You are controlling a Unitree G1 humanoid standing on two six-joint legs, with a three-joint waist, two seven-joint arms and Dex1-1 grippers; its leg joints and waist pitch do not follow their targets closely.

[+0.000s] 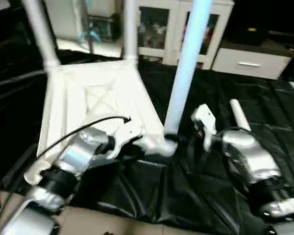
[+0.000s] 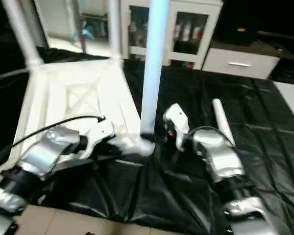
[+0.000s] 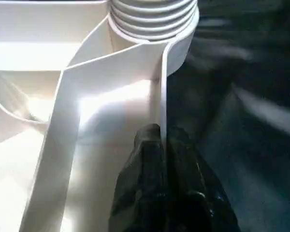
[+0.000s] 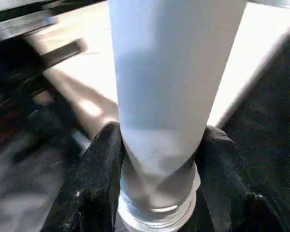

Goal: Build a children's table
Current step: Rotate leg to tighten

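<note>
The white tabletop [image 1: 95, 98] lies upside down on a black sheet, its X ribs showing. Two white legs [image 1: 41, 29] [image 1: 131, 29] stand in its far corners. A third leg [image 1: 186, 63] stands upright in the near right corner socket [image 1: 164, 146]. My right gripper [image 4: 159, 140] is shut on this leg's base, one black finger [image 4: 99, 164] on each side. My left gripper [image 3: 160, 140] is shut on the tabletop's thin edge wall just beside that socket [image 3: 152, 19]. A fourth leg [image 1: 239, 115] lies loose on the sheet, beyond my right forearm.
The black sheet [image 1: 225, 88] covers the work area, wrinkled near me. A strip of tan floor [image 1: 112, 223] shows at the near edge. Behind stand a white glass-door cabinet [image 1: 157, 29] and a white drawer unit [image 1: 250, 61].
</note>
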